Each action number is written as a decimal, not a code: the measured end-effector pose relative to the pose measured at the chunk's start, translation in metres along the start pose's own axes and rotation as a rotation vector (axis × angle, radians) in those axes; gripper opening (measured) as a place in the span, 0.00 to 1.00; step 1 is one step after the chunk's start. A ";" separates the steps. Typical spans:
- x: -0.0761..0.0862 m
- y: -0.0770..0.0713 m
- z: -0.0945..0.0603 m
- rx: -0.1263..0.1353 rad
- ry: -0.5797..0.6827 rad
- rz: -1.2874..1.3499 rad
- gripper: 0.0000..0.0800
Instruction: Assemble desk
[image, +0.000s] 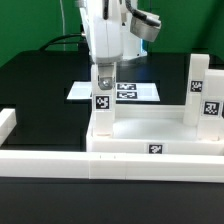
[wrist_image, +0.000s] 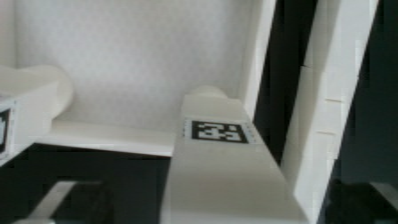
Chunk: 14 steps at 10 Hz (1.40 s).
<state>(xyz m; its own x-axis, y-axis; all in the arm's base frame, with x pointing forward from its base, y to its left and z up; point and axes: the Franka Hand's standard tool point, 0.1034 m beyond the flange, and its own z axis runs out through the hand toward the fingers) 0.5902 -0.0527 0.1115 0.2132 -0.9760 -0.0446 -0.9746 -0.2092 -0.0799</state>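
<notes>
The white tabletop (image: 150, 130) lies just behind the front border wall with its raised rim showing. A white leg (image: 102, 98) with a black-white tag stands upright at its corner on the exterior view's left. My gripper (image: 104, 72) hangs straight over that leg's top end, its fingers on either side of it. In the wrist view the same leg (wrist_image: 231, 165) runs up the middle, and dark gaps separate it from the fingers (wrist_image: 54, 205), so my gripper (wrist_image: 222, 215) is open. Two more legs (image: 198, 82) (image: 211, 105) stand upright at the tabletop's right end.
The long white border wall (image: 60, 160) runs along the front and turns up at the exterior view's left (image: 6, 122). The marker board (image: 125, 92) lies flat on the black table behind the tabletop. The green backdrop rises at the back.
</notes>
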 end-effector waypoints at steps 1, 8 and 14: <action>0.000 0.000 0.000 0.002 0.000 -0.093 0.79; 0.000 -0.002 -0.001 0.000 0.009 -0.602 0.81; 0.001 0.000 0.003 -0.034 0.024 -1.090 0.81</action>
<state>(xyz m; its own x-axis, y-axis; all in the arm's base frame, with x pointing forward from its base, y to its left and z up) 0.5907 -0.0535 0.1088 0.9625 -0.2659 0.0533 -0.2642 -0.9638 -0.0367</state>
